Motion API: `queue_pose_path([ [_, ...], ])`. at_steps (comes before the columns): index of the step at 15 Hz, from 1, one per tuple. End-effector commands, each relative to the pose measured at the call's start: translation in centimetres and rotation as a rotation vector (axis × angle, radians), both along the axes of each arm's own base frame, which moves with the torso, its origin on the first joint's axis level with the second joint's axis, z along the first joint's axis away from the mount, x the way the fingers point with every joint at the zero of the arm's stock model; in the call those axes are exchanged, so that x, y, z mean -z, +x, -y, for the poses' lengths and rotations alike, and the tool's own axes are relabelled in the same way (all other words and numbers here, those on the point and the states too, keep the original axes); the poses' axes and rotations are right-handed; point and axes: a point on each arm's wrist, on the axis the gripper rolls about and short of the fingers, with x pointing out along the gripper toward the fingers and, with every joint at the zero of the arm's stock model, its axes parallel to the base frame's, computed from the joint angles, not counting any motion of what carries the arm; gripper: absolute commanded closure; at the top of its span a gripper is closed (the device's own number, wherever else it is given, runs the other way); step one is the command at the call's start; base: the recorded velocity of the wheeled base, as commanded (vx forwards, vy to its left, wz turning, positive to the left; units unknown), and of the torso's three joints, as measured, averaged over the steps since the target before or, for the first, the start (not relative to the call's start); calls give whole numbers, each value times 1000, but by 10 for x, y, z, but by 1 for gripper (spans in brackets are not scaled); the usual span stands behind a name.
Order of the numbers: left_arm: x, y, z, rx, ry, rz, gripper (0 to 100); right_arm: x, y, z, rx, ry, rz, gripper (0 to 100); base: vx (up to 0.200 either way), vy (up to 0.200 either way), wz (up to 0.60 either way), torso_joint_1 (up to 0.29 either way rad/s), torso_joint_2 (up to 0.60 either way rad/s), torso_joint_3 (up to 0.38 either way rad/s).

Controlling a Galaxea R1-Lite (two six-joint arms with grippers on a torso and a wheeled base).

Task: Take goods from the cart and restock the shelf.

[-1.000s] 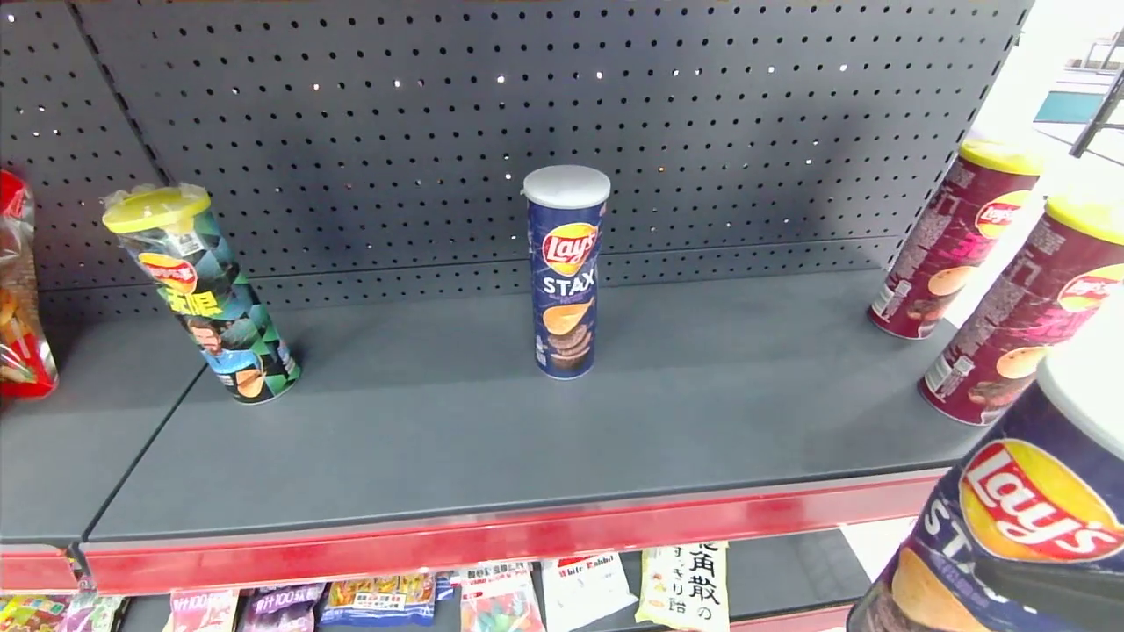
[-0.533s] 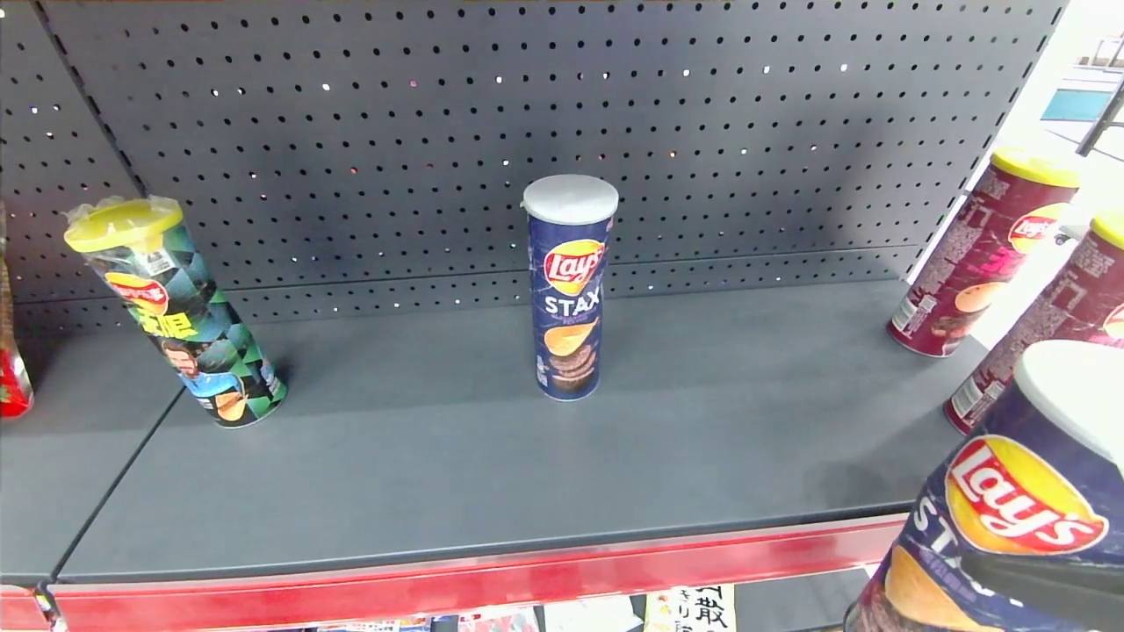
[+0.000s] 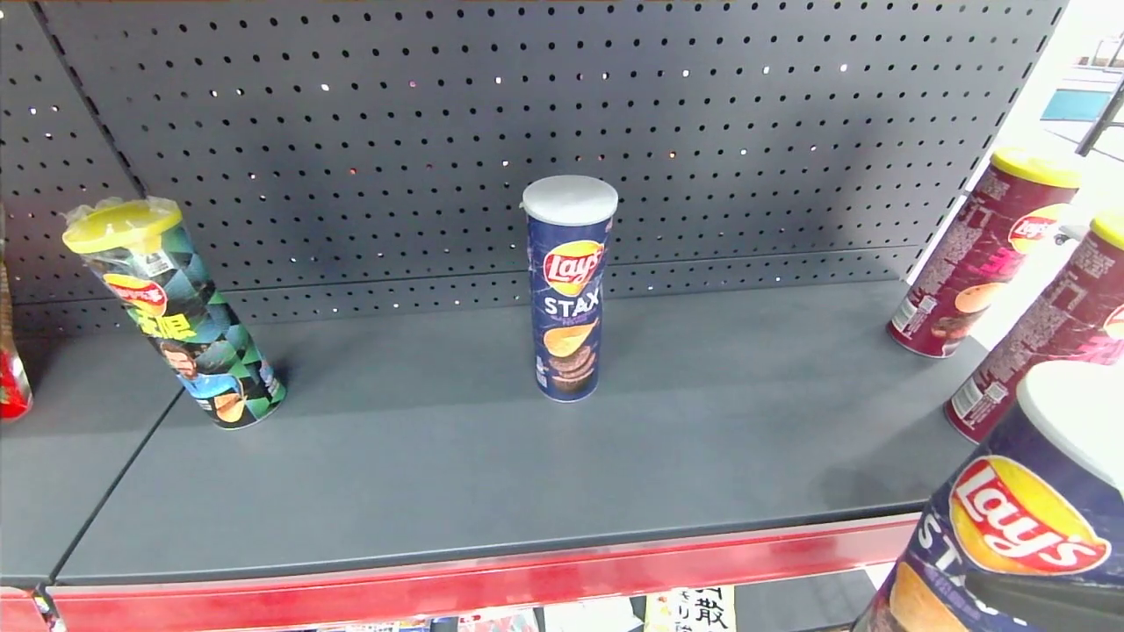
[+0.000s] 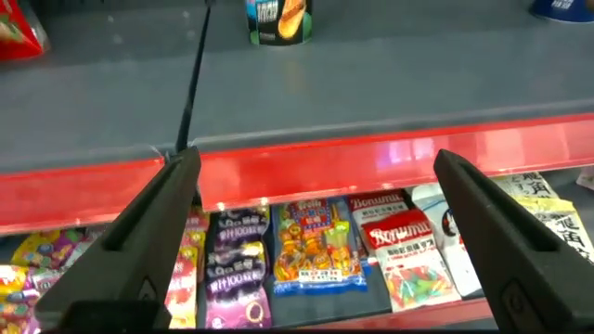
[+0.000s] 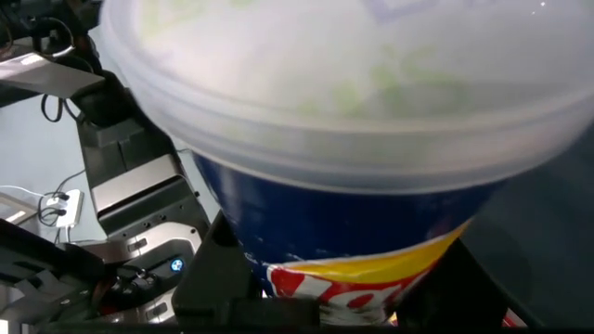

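A dark blue chip can (image 3: pixel 567 290) with a white lid stands upright mid-shelf on the grey shelf board (image 3: pixel 457 474). A second dark blue can (image 3: pixel 1019 518) is at the lower right, in front of the shelf's red front edge. My right gripper (image 5: pixel 343 283) is shut on this can (image 5: pixel 353 213), and its white lid is close to the wrist camera. My left gripper (image 4: pixel 316 162) is open and holds nothing. It hangs below and in front of the red shelf edge (image 4: pixel 371 162).
A green-patterned can (image 3: pixel 176 316) with a yellow lid stands at the shelf's left. Two maroon cans (image 3: pixel 983 254) (image 3: pixel 1049 325) stand at its right end. Snack bags (image 4: pixel 311 250) fill the lower shelf. A red bag (image 3: pixel 9 386) is at the far left. A perforated panel (image 3: pixel 527 105) backs the shelf.
The head camera shifted between one second and half a second ago, so the shelf sits lower in the picture. Since then the held blue can has sunk slightly in view.
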Motion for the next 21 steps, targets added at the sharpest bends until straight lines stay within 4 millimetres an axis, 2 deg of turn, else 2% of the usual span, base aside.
queue_pose_path([
  [1,-60,1,0,21,-19,56,0,1,-1,1,1,0,2,100,0,0,0,0,0,0],
  [2,-87,7,0,38,-51,56,0,0,0,0,3,0,2,100,0,0,0,0,0,0],
  [3,-153,24,2,155,-71,83,0,0,1,0,3,-2,-1,100,0,0,0,0,0,0],
  [5,-193,72,12,364,86,35,0,-1,4,-2,1,-4,-9,100,0,0,0,0,0,0],
  [6,-199,86,17,460,105,16,0,-2,4,-2,1,-3,-6,100,0,0,0,0,0,0],
  [7,-207,116,28,605,112,-37,0,-5,5,-3,2,7,-3,100,0,0,0,0,0,0],
  [10,-206,162,68,823,131,-143,0,-7,4,-2,9,16,0,100,0,0,0,0,0,0],
  [14,-186,207,109,927,142,-229,0,-10,5,-1,18,21,5,100,0,0,0,0,0,0],
  [17,-178,227,122,943,145,-239,0,-11,5,-1,23,30,-7,100,0,0,0,0,0,0],
  [19,-172,255,142,947,149,-211,0,-10,6,-2,24,29,-15,100,0,0,0,0,0,0],
  [21,-168,274,153,949,149,-186,0,-10,6,-2,25,28,-16,100,0,0,0,0,0,0],
])
